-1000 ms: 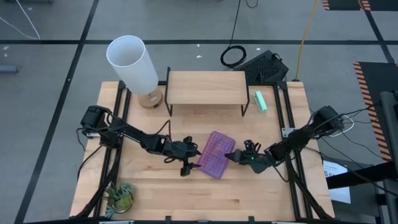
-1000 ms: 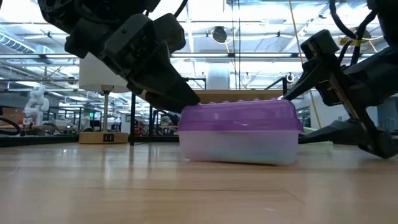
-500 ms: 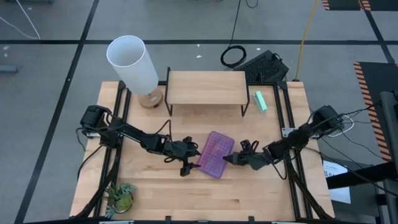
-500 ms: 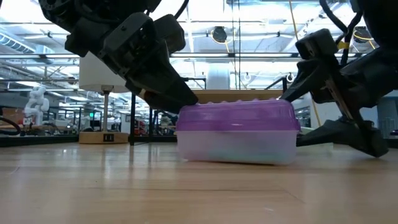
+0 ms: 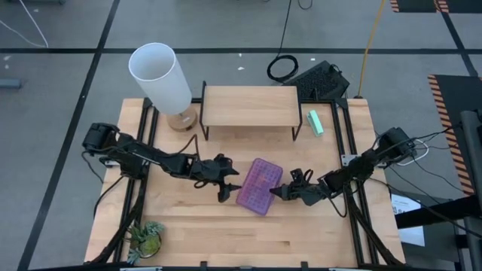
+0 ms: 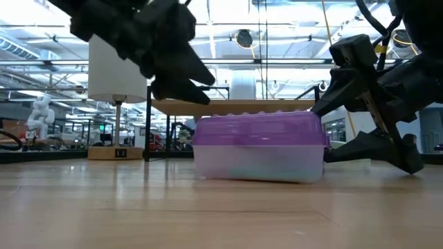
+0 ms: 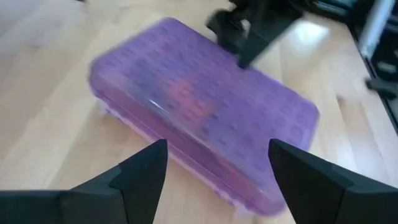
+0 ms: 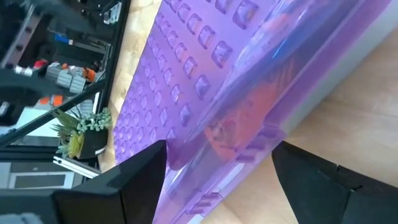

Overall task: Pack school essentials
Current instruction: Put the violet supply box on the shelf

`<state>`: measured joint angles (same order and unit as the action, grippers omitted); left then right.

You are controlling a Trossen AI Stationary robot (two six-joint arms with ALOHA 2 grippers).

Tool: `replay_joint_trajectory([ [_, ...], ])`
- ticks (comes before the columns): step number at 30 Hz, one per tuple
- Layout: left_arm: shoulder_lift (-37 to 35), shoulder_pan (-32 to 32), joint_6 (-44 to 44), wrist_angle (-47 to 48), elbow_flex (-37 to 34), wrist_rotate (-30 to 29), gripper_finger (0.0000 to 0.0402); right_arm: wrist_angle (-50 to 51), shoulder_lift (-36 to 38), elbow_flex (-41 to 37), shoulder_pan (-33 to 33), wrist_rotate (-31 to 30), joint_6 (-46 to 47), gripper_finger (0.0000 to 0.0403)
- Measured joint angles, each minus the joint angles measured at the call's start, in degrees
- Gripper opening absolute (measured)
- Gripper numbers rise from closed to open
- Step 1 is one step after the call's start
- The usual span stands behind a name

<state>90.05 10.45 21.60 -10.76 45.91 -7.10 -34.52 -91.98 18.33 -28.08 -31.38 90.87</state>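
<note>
Stationery sits inside 1 closed purple case (image 5: 260,186) mid-table; your contents look like orange and blue shapes through the lid, too blurred to count. Your right gripper (image 5: 280,192) braces its fingers, spread apart, against the case's right end, probably to steady it. Your left gripper (image 5: 228,183) hovers just beside the left edge, fingers apart, gripping nothing. 2 arms, 1 case.

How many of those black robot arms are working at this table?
2. The left arm's gripper hovers open just left of the purple box at the table's middle; the right arm's gripper sits at the box's right edge, jaws open.
</note>
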Motion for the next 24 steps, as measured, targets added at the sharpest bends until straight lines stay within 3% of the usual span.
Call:
replay_joint_trajectory([
  [9, 7.8, -2.1, 4.7, -4.5, 0.1, 0.3, 0.0282, -2.1, 0.0, 0.0, 0.0, -0.4, -4.5, 0.0281],
  [17, 14.3, -3.3, 4.6, -15.5, 0.2, 9.7, 0.0282, -4.3, 0.1, 0.0, 0.7, -1.4, -8.1, 0.0281],
  [24, 16.2, -3.4, 3.4, -19.4, 0.1, 11.0, 0.0282, -11.6, 0.0, -0.3, 1.5, -1.1, -16.1, 0.0281],
])
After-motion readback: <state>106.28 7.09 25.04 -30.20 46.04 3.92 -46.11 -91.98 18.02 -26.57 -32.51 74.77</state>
